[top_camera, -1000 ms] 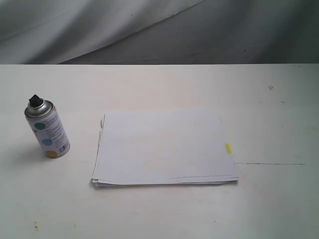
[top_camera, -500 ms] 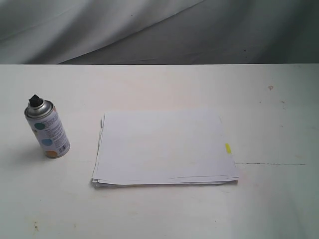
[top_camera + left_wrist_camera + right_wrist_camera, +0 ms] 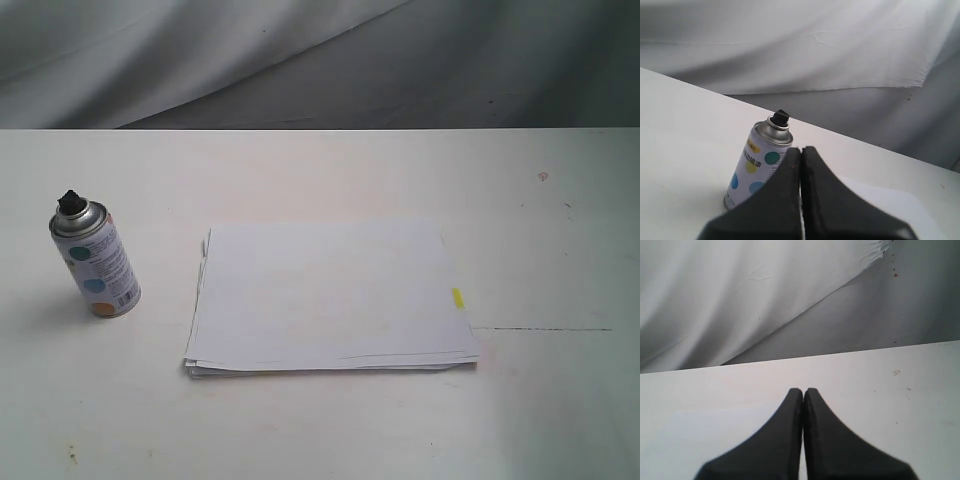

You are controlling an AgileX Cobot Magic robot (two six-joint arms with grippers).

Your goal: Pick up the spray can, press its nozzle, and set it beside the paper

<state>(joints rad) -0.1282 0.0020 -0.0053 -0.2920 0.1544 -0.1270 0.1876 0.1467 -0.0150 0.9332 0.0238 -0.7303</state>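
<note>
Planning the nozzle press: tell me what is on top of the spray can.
A small black nozzle sits on the domed silver shoulder of the spray can, with no cap over it. Its seat underneath is hidden.

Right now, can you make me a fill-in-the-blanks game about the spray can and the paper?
1. In the exterior view the spray can stands to the ____ of the paper.
2. The nozzle on top of the can is coloured ____.
3. The small tab at the paper's edge is coloured ____.
4. The left gripper points at the can with its jaws ____.

Missing words: left; black; yellow; shut.
</note>
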